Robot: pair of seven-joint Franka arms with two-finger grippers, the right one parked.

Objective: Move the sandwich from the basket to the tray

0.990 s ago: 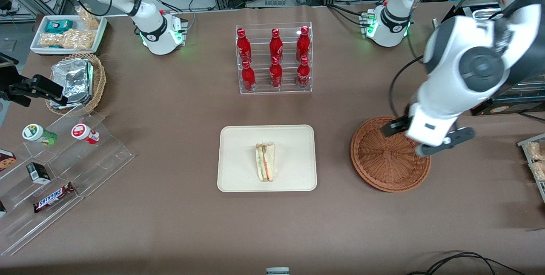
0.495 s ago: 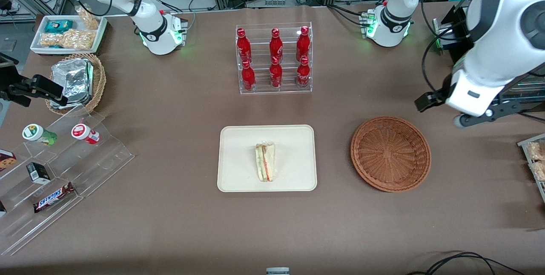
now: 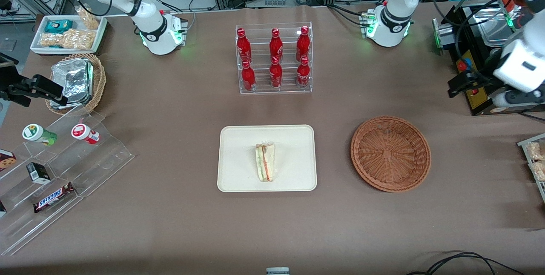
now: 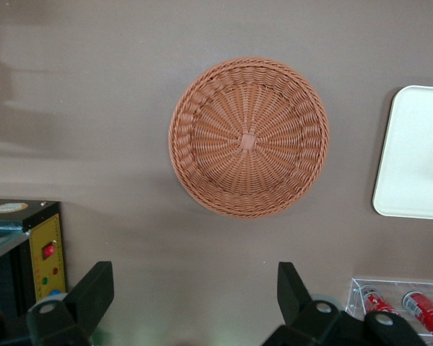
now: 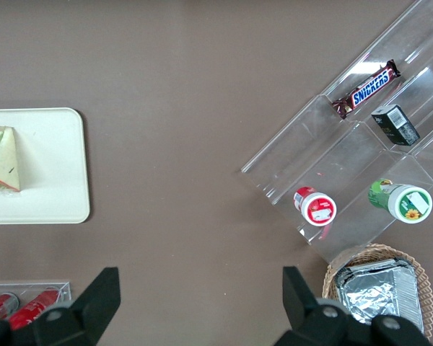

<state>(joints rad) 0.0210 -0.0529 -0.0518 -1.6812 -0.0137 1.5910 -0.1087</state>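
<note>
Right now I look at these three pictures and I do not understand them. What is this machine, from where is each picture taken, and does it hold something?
These are robot arms on a brown table. One picture looks down on the table from the front. The other two come from cameras on the arms' wrists.

The working arm's hand hangs open and empty, high above the table's working-arm end; its wrist camera looks down on the round reddish-brown basket, which has nothing in it.

The wrapped sandwich lies on the cream tray, beside the basket. So the job looks done.

Farther from the front camera stands a clear rack of red bottles. Toward the parked arm's end are snacks on clear steps and a smaller basket with foil packets.
</note>
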